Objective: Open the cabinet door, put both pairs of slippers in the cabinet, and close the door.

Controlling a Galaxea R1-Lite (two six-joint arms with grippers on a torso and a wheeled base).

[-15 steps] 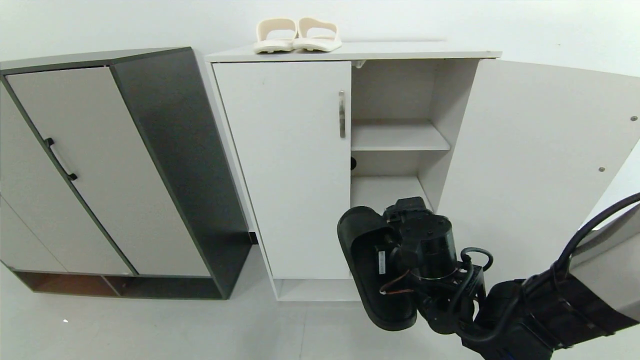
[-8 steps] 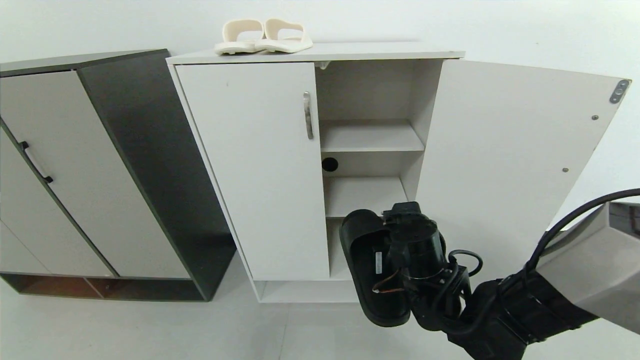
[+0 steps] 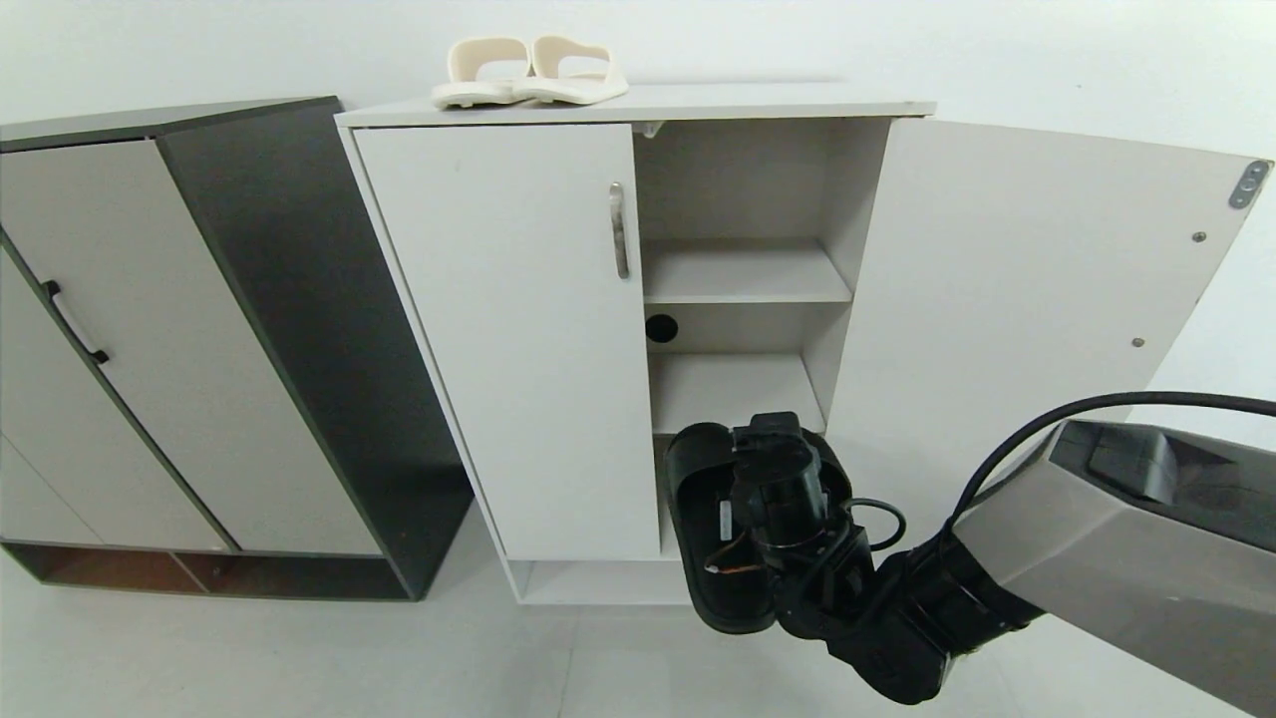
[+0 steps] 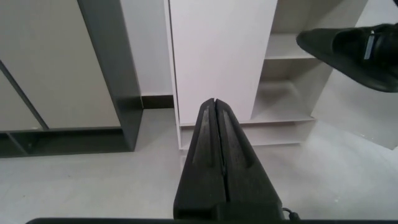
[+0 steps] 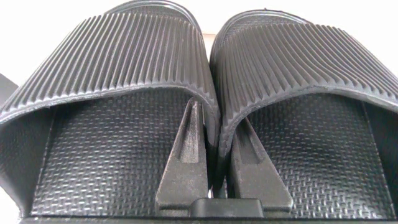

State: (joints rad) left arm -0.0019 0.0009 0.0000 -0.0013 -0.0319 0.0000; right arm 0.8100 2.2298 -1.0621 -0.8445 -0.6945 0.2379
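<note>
Black slippers [image 3: 710,543] were held as a pair by the right gripper [image 5: 214,165], its fingers clamped on the two adjoining inner walls. They were held in front of the lower shelves of the white cabinet [image 3: 518,329], whose right door [image 3: 1017,299] stood open. Cream slippers [image 3: 528,72] were seen on the cabinet's top. The left gripper [image 4: 215,109] was pressed together on nothing, above the floor [image 4: 93,180].

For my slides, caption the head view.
Right gripper holds the black slippers before the open white cabinet; cream slippers rest on its top.
</note>
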